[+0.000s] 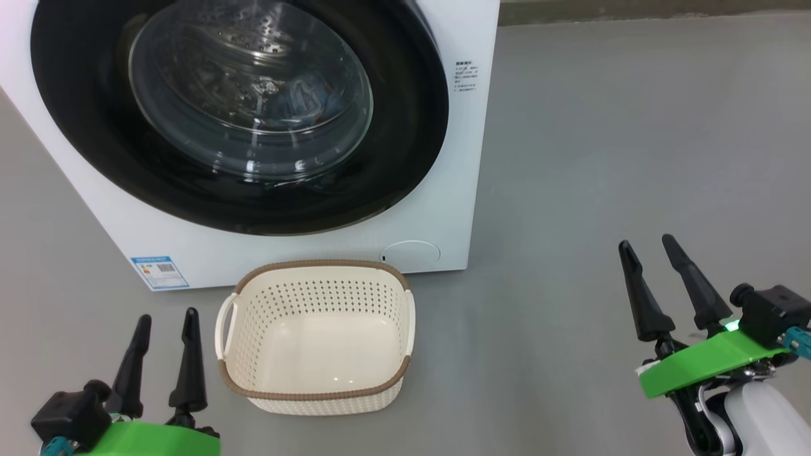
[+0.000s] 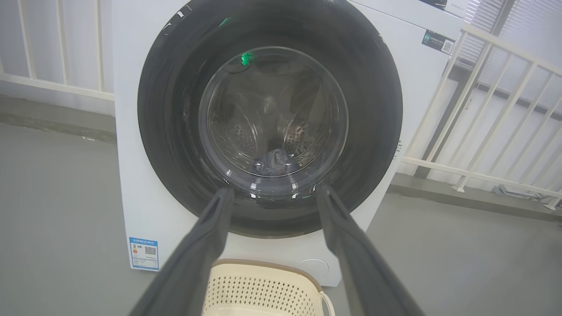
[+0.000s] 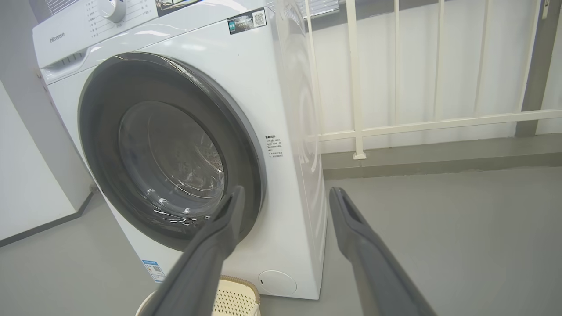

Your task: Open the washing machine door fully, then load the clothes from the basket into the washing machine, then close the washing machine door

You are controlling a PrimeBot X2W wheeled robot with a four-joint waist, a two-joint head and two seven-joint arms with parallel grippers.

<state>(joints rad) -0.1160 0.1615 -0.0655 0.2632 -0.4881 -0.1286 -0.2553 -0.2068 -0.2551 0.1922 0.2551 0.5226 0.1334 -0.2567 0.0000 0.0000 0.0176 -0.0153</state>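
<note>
On grey floor (image 1: 602,158) by white railing (image 3: 439,123): washing machine door (image 1: 241,107) shut; left claw (image 1: 167,315), right claw (image 1: 645,241) spread, holding nothing.

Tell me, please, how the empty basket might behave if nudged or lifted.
The basket is empty, perforated plastic, so probably very light and fairly stiff. On the smooth floor a nudge would likely slide it rather than tip it, since it sits low and wide.

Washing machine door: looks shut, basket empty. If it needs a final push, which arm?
Left, likely. The left gripper points squarely at the washing machine door; right gripper sits right of the washing machine.
</note>
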